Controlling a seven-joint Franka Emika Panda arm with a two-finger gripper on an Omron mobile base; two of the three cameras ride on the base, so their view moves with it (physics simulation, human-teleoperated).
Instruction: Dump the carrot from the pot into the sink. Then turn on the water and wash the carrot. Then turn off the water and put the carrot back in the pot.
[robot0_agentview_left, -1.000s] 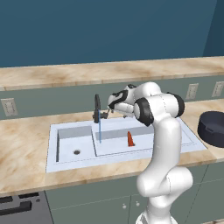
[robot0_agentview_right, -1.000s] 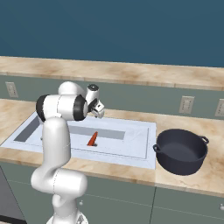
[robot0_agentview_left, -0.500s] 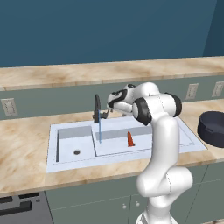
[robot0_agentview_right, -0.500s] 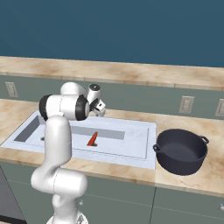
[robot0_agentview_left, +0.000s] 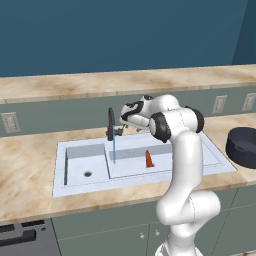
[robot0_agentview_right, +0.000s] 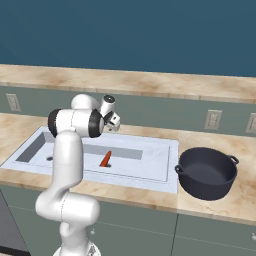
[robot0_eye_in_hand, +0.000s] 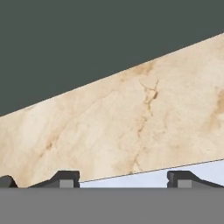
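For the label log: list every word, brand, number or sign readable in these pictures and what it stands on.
None: no readable text on the pot, the sink, the faucet, the wall outlets or the counter.

The sink (robot0_agentview_left: 65, 167) is set into the bench (robot0_agentview_left: 30, 165). The carrot (robot0_agentview_left: 149, 159) stands in the right basin, right of the water (robot0_agentview_left: 114, 150) falling from the faucet (robot0_agentview_left: 110, 125) at the far rim. The pot (robot0_agentview_right: 207, 172) sits on the bench right of the sink. The hand (robot0_agentview_left: 121, 131) is beside the faucet.
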